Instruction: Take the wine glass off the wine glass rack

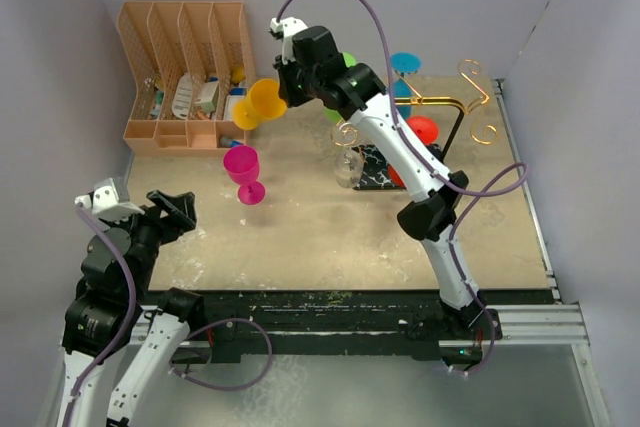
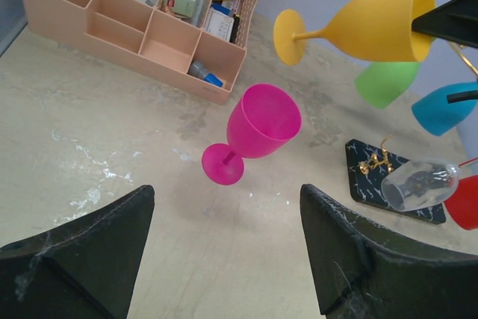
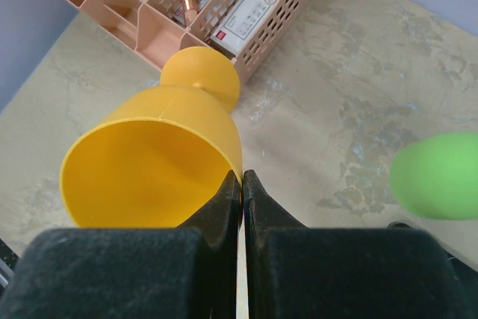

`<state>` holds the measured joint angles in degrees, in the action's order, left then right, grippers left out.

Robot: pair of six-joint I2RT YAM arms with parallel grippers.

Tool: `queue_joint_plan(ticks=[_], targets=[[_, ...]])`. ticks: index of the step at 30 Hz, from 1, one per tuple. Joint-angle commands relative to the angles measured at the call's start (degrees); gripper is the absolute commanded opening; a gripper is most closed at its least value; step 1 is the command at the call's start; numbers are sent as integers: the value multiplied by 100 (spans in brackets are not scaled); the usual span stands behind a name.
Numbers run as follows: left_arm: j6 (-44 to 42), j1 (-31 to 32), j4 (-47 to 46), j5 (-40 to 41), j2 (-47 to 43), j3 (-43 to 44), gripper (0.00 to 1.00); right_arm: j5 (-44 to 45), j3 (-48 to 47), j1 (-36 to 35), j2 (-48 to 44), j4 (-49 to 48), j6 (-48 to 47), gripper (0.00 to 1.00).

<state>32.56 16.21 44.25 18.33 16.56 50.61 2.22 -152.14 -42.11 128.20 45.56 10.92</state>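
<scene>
My right gripper [image 3: 243,177] is shut on the rim of a yellow wine glass [image 1: 262,102], holding it on its side in the air, foot towards the organiser. From the left wrist the yellow wine glass [image 2: 373,20] hangs at the upper right. The wine glass rack [image 1: 455,102], gold wire on a black marbled base [image 2: 373,177], stands at the back right. Green [image 2: 385,81], blue [image 2: 441,110], red [image 2: 467,199] and clear [image 2: 418,183] glasses hang on it. A pink wine glass [image 1: 243,169] stands upright on the table. My left gripper [image 2: 226,190] is open high up to the left of it, holding nothing.
An orange slotted organiser [image 1: 185,77] with small packets sits at the back left, close to the yellow glass's foot. Purple walls close in the left, back and right sides. The right arm [image 1: 400,147] stretches across in front of the rack.
</scene>
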Motion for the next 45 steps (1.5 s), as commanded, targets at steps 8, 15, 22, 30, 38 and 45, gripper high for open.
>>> queue_joint_plan(ticks=[8,15,22,30,38,45], targets=[[-329,7,-346,66,150,-104,82,685,-185,-41,-30,57,-401,0],[-303,11,-320,83,102,-130,82,560,-202,-48,134,178,-457,0],[-294,11,-320,61,130,-139,81,801,-185,-277,294,221,-769,0],[-285,8,-320,48,105,-149,81,894,-109,-289,456,326,-722,0],[-285,12,-325,37,103,-154,81,894,-45,-289,641,468,-670,0],[-285,7,-334,16,115,-157,81,879,-53,-294,805,493,-655,0]])
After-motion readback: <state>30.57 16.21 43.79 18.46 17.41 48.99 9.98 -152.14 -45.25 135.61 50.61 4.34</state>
